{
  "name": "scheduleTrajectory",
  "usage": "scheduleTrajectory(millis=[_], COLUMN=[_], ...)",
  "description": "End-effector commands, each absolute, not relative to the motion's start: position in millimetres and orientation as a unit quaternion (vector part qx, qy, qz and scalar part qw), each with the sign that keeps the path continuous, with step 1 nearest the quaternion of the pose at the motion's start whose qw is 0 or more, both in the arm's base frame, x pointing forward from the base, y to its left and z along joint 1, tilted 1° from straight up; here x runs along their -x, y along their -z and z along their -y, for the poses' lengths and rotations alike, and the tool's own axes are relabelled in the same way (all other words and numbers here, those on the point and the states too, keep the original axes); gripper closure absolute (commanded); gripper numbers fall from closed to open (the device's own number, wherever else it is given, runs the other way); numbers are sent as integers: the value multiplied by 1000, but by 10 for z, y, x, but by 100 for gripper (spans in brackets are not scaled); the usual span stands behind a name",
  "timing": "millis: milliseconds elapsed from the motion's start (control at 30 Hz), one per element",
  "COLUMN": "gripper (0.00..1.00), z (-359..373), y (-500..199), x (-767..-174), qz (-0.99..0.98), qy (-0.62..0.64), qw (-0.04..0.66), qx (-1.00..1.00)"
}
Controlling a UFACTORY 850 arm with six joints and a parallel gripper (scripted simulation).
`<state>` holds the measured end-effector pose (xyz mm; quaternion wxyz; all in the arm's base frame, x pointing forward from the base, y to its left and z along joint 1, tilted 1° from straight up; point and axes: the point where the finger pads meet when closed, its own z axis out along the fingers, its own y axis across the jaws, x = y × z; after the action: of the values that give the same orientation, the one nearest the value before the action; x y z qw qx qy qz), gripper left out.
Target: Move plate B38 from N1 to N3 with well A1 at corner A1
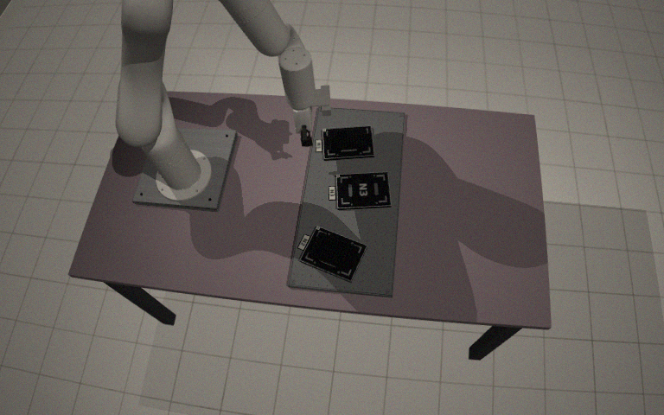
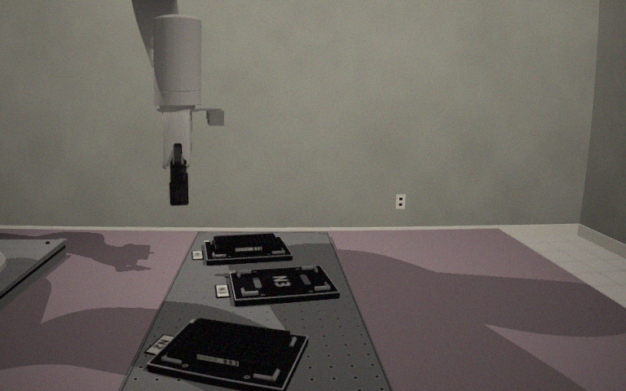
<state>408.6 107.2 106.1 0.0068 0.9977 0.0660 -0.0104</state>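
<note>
Plate B38 (image 1: 347,142) is a black well plate resting in nest N1 at the far end of the grey deck; it also shows in the exterior view (image 2: 247,246). Nest N3 (image 1: 363,189) is in the middle of the deck with nothing in it, its name and locators showing (image 2: 282,283). Plate B83 (image 1: 333,252) (image 2: 231,353) sits in nest N2 at the near end, turned at an angle. My gripper (image 1: 305,139) (image 2: 178,193) hangs high above the table, just left of plate B38 and off the deck's edge. It is open and holds nothing.
Small signs stand left of each nest: N1 (image 2: 197,254), N3 (image 2: 222,290) and N2 (image 2: 160,344). The arm's grey base plate (image 1: 186,169) is on the table to the left of the deck. The deck (image 1: 349,205) is a perforated grey sheet.
</note>
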Motion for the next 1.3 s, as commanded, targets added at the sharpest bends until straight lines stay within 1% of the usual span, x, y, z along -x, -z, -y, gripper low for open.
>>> scheduleTrajectory(millis=[0, 533, 1033, 1100, 1267], gripper=[0, 0, 0, 0, 0], z=[-1074, -1095, -1382, -1382, -1478], y=[-1068, -1066, -1050, -1050, -1045], x=[-4095, -4141, -4834, -4834, -5065], qz=[-66, -66, -66, -66, -66], qy=[10, 9, 9, 9, 9], qw=[7, 7, 7, 7, 7], qx=[-998, -998, -998, -998, -998])
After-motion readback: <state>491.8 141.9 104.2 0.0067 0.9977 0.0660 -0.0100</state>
